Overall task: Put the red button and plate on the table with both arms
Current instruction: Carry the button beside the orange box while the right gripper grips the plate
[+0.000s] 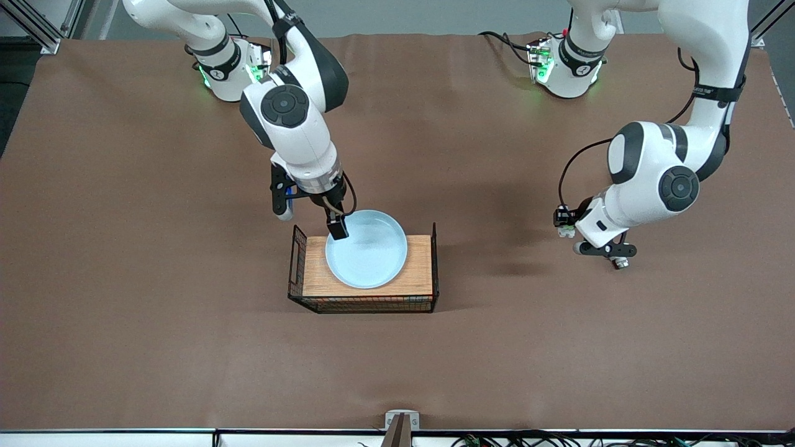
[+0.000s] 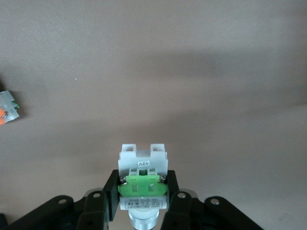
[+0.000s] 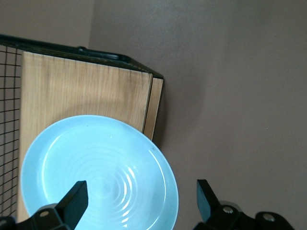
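The left end effector (image 2: 142,203) is up in the air over the bare brown matte table (image 1: 124,279) at the left arm's end, and its two black fingers (image 2: 111,191) are clamped on the small white-grey push-button unit with a green block in its middle, the red button (image 2: 142,179). Only the left wrist view shows this grip well; in the front view the button (image 1: 565,222) is just a small white piece at the arm's tip. The same wrist view shows a second tiny unit with an orange block (image 2: 7,109) lying on the table, at the edge of the picture.

The right end effector (image 3: 141,201) hangs over the rim of the round pale-blue shallow plate (image 1: 366,248), fingers (image 3: 74,199) apart with the rim between them. The plate lies on the wooden top of the black wire rack (image 1: 422,276), which stands on the table toward the right arm's end.

The brown sheet has soft wrinkles and shadows
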Available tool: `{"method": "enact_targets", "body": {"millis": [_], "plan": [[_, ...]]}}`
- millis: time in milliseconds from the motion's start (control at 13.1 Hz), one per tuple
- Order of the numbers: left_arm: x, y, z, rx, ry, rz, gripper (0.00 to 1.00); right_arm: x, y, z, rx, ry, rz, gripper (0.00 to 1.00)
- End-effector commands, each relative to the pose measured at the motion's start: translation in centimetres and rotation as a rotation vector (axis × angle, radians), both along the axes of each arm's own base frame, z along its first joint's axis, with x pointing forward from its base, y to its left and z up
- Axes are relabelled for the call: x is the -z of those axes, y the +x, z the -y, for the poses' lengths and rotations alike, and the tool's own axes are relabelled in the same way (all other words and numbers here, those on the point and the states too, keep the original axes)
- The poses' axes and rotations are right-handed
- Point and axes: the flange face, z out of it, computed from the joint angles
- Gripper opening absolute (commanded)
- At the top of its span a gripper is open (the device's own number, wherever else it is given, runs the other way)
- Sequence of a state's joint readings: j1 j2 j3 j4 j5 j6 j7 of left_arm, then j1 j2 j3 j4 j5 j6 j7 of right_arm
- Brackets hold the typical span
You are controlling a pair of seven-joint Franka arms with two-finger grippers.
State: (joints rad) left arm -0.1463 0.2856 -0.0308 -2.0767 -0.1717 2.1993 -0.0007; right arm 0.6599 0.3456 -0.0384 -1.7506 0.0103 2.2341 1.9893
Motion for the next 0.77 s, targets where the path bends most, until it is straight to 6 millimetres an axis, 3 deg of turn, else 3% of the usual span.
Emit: {"method": "enact_targets", "body": {"millis": [0, 307, 536, 690], "plan": [[2.8, 0.4, -2.3, 0.036, 0.004, 0.020, 0.00, 2.0, 0.5, -0.1, -0.040, -0.037, 0.026, 1.00], [7.4, 1.0, -2.7, 0.047, 0.009, 0.052, 0.00, 4.3, 0.7, -0.4, -0.068, -0.075, 0.036, 0.96], [9.2, 1.2, -2.7, 0.047, 0.010, 0.033, 0.00, 4.7, 0.6, -0.5, -0.072, -0.078, 0.030, 0.94], [9.4, 1.7, -2.6, 0.043, 0.010, 0.037, 0.00, 4.6, 0.6, -0.6, -0.072, -0.077, 0.032, 0.85]]}}
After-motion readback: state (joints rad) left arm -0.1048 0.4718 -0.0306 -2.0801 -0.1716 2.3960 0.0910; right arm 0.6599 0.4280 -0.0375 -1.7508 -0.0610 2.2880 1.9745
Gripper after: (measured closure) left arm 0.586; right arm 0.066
